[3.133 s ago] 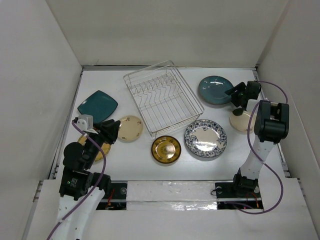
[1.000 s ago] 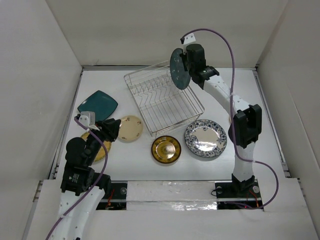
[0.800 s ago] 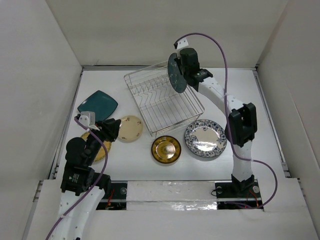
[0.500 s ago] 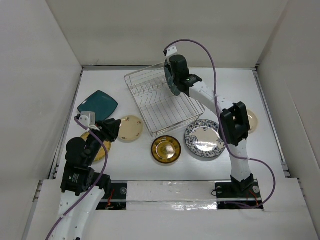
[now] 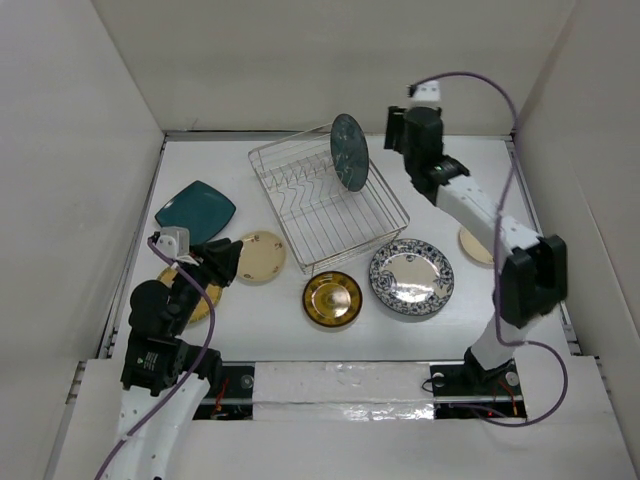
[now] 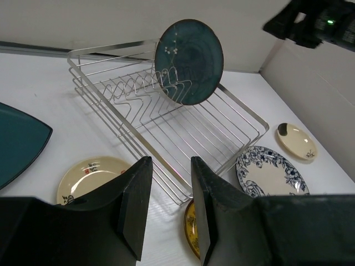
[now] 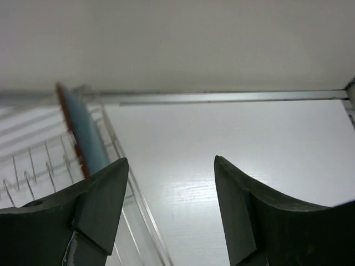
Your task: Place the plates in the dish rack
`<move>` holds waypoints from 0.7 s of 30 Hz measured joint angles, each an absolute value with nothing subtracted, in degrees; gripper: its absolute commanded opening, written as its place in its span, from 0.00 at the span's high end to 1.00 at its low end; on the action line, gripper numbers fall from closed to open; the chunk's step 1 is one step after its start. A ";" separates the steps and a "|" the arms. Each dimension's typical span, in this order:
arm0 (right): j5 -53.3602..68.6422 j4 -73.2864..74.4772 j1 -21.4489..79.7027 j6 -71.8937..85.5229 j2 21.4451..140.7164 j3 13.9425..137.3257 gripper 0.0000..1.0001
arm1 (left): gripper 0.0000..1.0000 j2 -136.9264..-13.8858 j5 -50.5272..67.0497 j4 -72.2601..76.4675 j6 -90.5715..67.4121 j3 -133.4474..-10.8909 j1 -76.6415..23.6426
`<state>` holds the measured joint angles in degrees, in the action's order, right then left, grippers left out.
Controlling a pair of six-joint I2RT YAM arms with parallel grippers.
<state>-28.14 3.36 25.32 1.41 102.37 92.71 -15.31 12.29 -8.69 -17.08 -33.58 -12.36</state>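
The dark teal round plate (image 5: 349,152) (image 6: 188,62) stands on edge among the prongs at the far end of the silver wire dish rack (image 5: 322,232) (image 6: 244,113). My right gripper (image 5: 393,132) (image 7: 170,166) hangs open and empty just right of it; the plate's edge (image 7: 83,133) shows left of its fingers. My left gripper (image 5: 215,262) (image 6: 170,166) hovers open and empty over the table's left side. The other plates lie flat: a teal rounded-square (image 5: 195,212), a cream round (image 5: 260,256), a gold-brown round (image 5: 333,298), a blue-and-white patterned one (image 5: 411,277) and a small cream one (image 5: 478,245).
A yellowish plate (image 5: 200,300) lies partly hidden under the left arm. White walls close in the table on the left, back and right. The rack sits skewed in the middle, with plates ringing its near side.
My right gripper carried the dark teal plate over the rack, let it go, opened and drew back to the right. The plate now stands in the rack. The left arm has not moved.
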 measured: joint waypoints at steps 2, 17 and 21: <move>-28.93 -0.78 22.24 6.79 93.08 82.15 0.34 | 0.69 -14.70 12.67 -8.62 -17.06 -33.28 -12.38; -22.06 1.93 -12.40 43.05 60.07 34.96 0.20 | 0.69 -10.26 12.84 -8.40 -17.17 -33.23 -16.53; -14.83 -0.01 -24.80 47.33 58.72 27.88 0.20 | 0.69 -8.82 12.27 -8.38 -17.43 -33.23 -17.37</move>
